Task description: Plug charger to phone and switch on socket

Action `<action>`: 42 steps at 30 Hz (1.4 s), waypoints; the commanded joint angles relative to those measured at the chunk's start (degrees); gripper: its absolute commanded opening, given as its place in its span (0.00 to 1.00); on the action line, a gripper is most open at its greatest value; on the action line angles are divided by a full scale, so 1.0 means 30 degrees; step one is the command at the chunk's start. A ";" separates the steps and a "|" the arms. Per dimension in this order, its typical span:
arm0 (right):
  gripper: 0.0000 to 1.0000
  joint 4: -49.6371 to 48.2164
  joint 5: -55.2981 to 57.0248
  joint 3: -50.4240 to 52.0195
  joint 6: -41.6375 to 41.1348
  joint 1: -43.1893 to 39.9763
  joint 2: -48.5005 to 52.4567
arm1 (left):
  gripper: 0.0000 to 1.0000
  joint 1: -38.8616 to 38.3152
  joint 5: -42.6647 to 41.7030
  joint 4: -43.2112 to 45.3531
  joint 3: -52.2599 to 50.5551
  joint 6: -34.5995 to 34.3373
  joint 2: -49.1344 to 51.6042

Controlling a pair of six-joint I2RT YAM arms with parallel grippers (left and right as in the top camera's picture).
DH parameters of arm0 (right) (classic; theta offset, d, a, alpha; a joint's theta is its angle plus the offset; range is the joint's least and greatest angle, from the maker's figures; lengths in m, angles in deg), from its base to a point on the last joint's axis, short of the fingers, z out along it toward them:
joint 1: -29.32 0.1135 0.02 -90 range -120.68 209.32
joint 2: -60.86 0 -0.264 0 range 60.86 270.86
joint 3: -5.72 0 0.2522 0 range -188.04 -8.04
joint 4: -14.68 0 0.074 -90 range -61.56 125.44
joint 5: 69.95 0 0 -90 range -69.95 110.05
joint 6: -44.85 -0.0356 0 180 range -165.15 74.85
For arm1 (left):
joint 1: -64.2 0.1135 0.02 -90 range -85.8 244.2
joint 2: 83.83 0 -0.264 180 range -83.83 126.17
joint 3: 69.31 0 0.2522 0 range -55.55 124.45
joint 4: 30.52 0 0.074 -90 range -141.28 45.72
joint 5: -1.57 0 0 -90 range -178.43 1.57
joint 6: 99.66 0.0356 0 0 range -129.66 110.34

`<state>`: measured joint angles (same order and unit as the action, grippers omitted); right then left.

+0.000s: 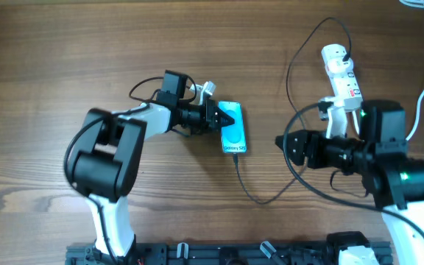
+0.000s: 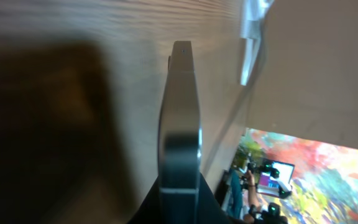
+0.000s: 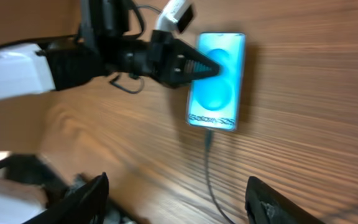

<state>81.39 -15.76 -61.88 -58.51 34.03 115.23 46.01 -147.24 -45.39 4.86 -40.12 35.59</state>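
Left jaws are closed on the phone (image 1: 234, 131): the left gripper (image 1: 225, 118) reaches in from the side, and its wrist view shows the slab edge-on between the fingers. The right gripper (image 1: 278, 140) hangs near the phone's right side, jaws wide apart and holding nothing. On the wooden table (image 1: 43, 59) the white socket (image 1: 342, 73) lies far right, well apart from the phone, which is held up over mid-table, screen up. The charger (image 3: 207, 162) loops from the socket to the phone's near end, where its connector meets the port.
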 commanded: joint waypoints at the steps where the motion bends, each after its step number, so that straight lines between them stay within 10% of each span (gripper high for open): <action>1: 0.72 0.0831 0.3701 -0.0051 0.0393 -0.0022 -0.0466 | 0.05 0.0153 0.0364 0.0051 0.0925 0.1129 0.1355; 5: 0.72 0.1064 0.4160 -0.0044 0.0393 -0.0022 -0.0197 | 0.22 0.0153 0.3468 -0.1880 0.0925 0.1151 0.1501; 12: 0.84 0.0991 0.6215 -0.0044 -0.0466 -0.0022 0.0423 | 0.80 0.0197 0.7519 -0.5202 0.0991 0.0350 0.1384; 15: 0.84 0.0641 0.7788 -0.0044 -0.3402 -0.0022 0.1450 | 0.83 0.0743 0.8575 -0.6309 0.1005 -0.0007 0.1158; 20: 0.48 -0.0393 0.7803 -0.0044 -0.5952 -0.0029 0.4539 | 0.83 0.1953 0.8473 -0.6739 0.1005 -0.0073 0.1100; 24: 0.76 -0.4408 0.7919 -0.0051 -0.6732 -0.0073 0.6885 | 0.83 0.2965 0.8524 -0.7868 0.1275 0.0270 -0.0044; 26: 0.73 -0.5595 0.7919 -0.0168 -0.6754 -0.0612 0.7373 | 0.81 0.3971 0.9209 -0.9865 0.1501 0.1457 -0.2098; 28: 0.30 -0.6484 0.8087 -0.0459 -0.7053 -0.2579 0.7431 | 0.82 0.5115 1.1074 -1.3107 0.1515 0.2667 -0.5734; 31: 0.05 -0.7898 0.8021 -0.0481 -0.7118 -0.5260 0.7715 | 0.86 0.5960 1.4404 -1.7682 0.1515 0.3031 -1.2196; 42: 0.05 -0.6703 0.8145 -1.0018 -0.7089 -0.6849 1.9125 | 1.00 0.5858 2.0079 -2.2054 0.1515 0.3024 -3.1969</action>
<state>59.25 7.76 -85.29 -79.63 13.73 165.63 63.73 -92.44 -111.42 9.56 -31.94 -53.31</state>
